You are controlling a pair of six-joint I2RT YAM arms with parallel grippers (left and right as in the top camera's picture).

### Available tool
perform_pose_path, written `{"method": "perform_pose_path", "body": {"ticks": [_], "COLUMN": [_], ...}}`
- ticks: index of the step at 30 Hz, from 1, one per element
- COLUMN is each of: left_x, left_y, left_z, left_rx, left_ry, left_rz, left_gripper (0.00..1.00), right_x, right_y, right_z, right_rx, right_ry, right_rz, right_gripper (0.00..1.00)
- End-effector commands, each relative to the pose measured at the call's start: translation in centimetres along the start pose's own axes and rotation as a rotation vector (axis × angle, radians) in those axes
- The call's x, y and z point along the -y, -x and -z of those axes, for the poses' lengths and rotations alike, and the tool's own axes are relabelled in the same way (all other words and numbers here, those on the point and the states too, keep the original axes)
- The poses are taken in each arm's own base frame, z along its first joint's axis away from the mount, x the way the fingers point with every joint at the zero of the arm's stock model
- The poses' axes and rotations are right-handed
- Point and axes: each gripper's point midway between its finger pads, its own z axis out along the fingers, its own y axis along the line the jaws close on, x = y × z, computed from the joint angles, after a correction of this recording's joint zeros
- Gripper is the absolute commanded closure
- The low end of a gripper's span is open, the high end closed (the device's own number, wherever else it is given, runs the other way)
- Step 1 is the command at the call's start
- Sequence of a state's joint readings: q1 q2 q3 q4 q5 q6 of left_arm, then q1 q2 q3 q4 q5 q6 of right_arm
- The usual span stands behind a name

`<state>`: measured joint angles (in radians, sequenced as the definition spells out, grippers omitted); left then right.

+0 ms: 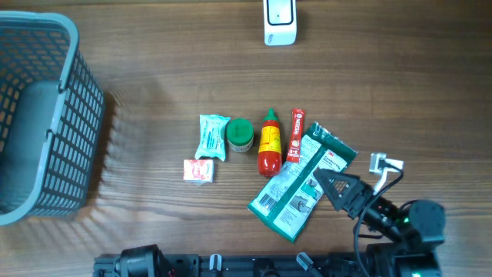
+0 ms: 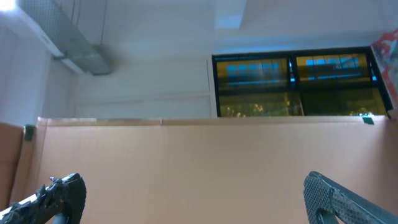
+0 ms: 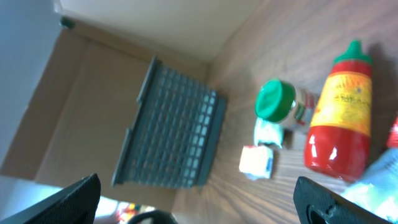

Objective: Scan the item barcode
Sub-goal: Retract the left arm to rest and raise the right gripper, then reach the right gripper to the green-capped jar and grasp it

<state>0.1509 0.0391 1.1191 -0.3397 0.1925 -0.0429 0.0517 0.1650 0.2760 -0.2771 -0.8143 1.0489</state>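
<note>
Green-and-white pouch (image 1: 288, 192) lies flat on the wooden surface (image 1: 154, 77), just right of the red sauce bottle (image 1: 268, 142). The right pincer (image 1: 327, 187) hovers over the pouch's right edge, jaws wide, gripping nothing. The left pincer (image 2: 196, 199), also spread open, points up at a wall. A white scanner (image 1: 279, 21) stands well beyond the bottle's cap; a grey basket (image 1: 84, 115) sits far to the bottle's left.
</note>
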Motion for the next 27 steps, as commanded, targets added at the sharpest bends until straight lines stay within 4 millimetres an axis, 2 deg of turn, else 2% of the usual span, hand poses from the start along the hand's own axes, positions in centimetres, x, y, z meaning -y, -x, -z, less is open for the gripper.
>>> {"method": "perform_pose_path", "body": {"ticks": [1, 4, 10, 13, 16, 20, 23, 25, 27], "left_x": [0.2, 0.1, -0.2, -2.6, -4.8, -5.5, -5.6, -5.6, -5.6], "left_y": [-0.7, -1.1, 0.0, 0.2, -0.6, -4.1, -8.1, -11.0, -13.2], "left_z": [0.5, 0.2, 0.2, 0.4, 0.6, 0.1, -0.8, -1.3, -1.6], "left_rx": [0.009, 0.01, 0.054, 0.074, 0.067, -0.026, -0.101, -0.144, -0.176], "left_ry": [-0.006, -0.007, 0.008, 0.15, 0.27, 0.296, 0.284, 0.27, 0.265], "left_rz": [0.026, 0.055, 0.057, 0.061, 0.065, 0.085, 0.146, 0.207, 0.255], "left_gripper": [0.0, 0.0, 0.0, 0.0, 0.0, 0.0, 0.0, 0.0, 0.0], "right_x": [-1.4, -0.7, -0.9, -0.4, -0.3, 0.2, -0.2, 0.4, 1.8], "right_y": [3.4, 5.2, 8.1, 9.1, 9.8, 9.2, 7.5, 6.5, 6.1], "right_z": [0.6, 0.7, -0.8, -1.7, -2.8, -4.5, -7.3, -8.6, -9.0], "right_rx": [0.073, 0.062, 0.015, -0.011, -0.013, -0.034, -0.122, -0.166, -0.183], "right_ry": [-0.161, -0.324, -0.435, -0.495, -0.546, -0.651, -0.627, -0.641, -0.692], "right_rz": [0.162, 0.153, 0.102, 0.087, 0.086, 0.05, 0.088, 0.101, 0.101], "right_gripper": [0.01, 0.0, 0.01, 0.01, 0.01, 0.0, 0.0, 0.0, 0.0]}}
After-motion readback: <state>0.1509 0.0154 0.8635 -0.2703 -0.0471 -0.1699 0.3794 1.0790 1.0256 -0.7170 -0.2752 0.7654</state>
